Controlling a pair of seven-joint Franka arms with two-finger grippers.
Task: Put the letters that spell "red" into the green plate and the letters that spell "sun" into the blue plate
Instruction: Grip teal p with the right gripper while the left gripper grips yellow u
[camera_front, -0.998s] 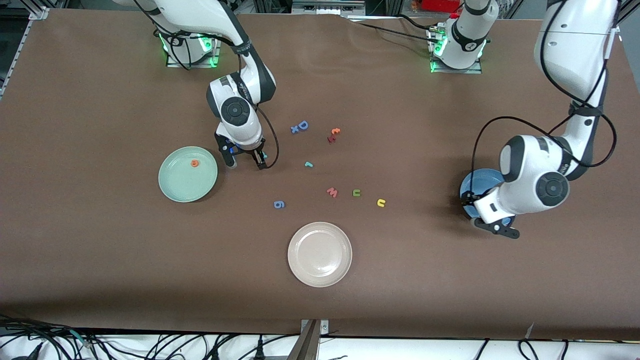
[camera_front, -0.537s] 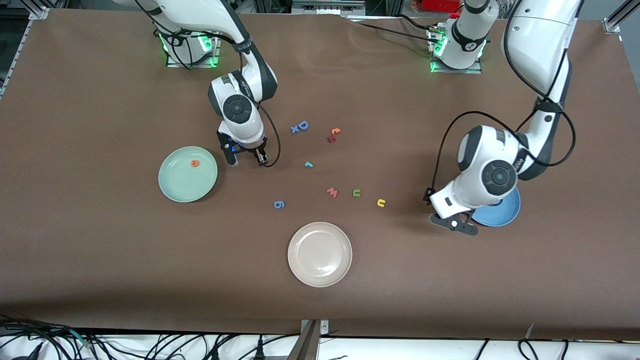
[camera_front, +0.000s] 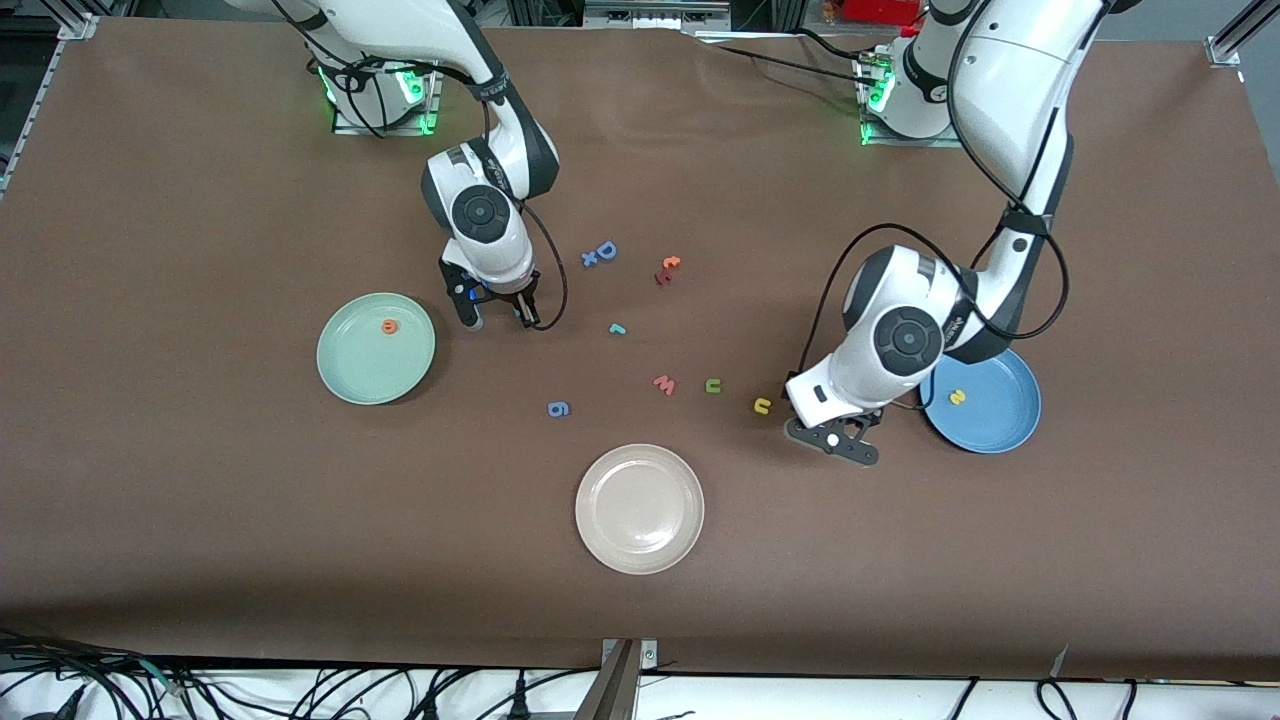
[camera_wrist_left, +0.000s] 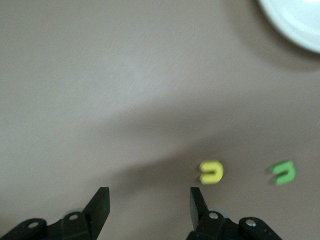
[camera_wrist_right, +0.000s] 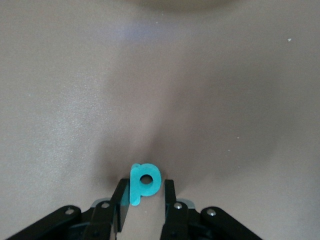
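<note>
Brown bench, letters scattered mid-bench. Teal "d" is between the right end effector's closing fingers, beside the green plate, where the orange "e" lies. Yellow "s" lies in the blue plate. Left end effector, fingers spread, is held just beside yellow "u"; green "n" and teal "r" remain on the bench.

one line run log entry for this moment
right gripper: closing on teal d, beside green plate | left gripper: open, by yellow u | yellow s: in blue plate
</note>
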